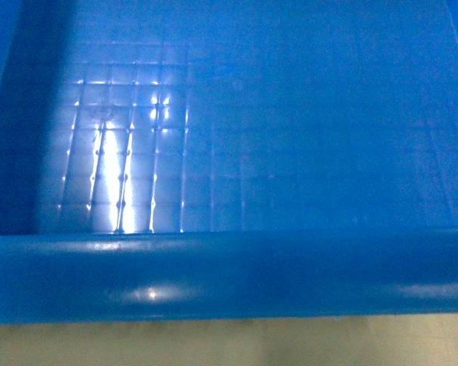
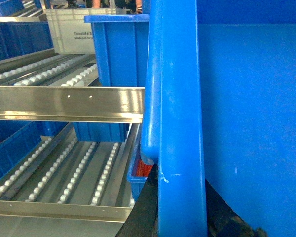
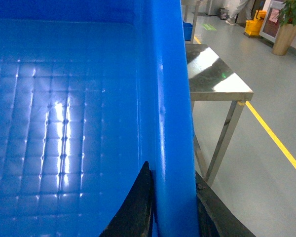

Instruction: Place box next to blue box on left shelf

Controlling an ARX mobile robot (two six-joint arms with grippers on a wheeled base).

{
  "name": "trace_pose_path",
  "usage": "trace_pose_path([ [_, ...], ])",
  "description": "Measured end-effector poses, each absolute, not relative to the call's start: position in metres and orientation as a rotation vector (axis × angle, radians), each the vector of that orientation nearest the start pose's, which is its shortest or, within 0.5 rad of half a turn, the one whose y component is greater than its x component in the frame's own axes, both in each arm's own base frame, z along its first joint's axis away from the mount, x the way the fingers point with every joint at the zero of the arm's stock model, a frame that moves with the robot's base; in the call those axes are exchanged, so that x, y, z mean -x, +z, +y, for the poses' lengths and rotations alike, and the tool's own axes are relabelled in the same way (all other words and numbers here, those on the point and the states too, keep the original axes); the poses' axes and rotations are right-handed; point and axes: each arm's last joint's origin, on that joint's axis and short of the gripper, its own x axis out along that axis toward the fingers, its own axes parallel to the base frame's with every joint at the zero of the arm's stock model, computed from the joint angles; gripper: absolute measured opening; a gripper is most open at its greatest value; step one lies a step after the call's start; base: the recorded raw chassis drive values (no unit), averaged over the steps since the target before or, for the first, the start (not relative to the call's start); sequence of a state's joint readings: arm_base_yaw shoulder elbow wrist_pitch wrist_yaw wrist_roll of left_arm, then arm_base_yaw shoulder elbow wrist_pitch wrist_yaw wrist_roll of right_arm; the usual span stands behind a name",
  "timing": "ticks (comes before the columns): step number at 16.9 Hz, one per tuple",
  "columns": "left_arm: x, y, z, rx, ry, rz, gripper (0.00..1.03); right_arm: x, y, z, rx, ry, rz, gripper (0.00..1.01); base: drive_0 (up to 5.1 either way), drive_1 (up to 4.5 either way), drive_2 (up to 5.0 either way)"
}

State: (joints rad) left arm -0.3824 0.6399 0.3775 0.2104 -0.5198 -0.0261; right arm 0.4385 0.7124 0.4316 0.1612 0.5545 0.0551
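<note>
Filling almost the whole head view, the box (image 1: 237,152) sits right under the camera, its thick rolled rim across the bottom of the picture and its grid-embossed floor glinting beyond; a strip of pale floor shows below the rim. It looks held up off the ground between the two arms, one side wall to each.

In the right wrist view the right gripper (image 3: 173,207) straddles the box's side rim, one dark finger inside the wall and one outside, jaws pinching the wall between them. In the left wrist view the left gripper (image 2: 173,207) does the same on the opposite rim, dark fingers showing either side of the blue wall, jaws closed onto it.

By my judgement the box is stiff and rigid, fairly light while empty but bulky, and its smooth glossy plastic could slide in the fingers; the rolled rim at mid-wall, taken on both sides at once, is the sound place to hold it.

Just beyond the box's left wall stands the roller shelf (image 2: 64,103), its steel front rail level with the rim. On those rollers sits the blue box (image 2: 121,49), close to the carried box, with a whitish printed box behind it. Off the box's right wall stands a steel table (image 3: 214,81), with a yellow floor line (image 3: 276,143) past it.
</note>
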Motion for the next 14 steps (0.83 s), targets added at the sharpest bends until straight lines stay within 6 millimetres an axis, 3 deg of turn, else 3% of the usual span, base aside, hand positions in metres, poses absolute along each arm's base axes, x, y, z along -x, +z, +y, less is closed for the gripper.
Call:
trace_pose_path([
  [8, -0.1475, 0.2509, -0.0438, 0.005, 0.138, 0.043, 0.08, -0.1548, 0.2552, 0.0557, 0.001, -0.119, 0.099, 0.12, -4.8, 1.18, 3.6],
  [14, -0.1474, 0.2509, -0.0438, 0.004, 0.137, 0.044, 0.08, -0.1548, 0.2550, 0.0557, 0.001, -0.119, 0.101, 0.12, -4.9, 2.43, 2.4],
])
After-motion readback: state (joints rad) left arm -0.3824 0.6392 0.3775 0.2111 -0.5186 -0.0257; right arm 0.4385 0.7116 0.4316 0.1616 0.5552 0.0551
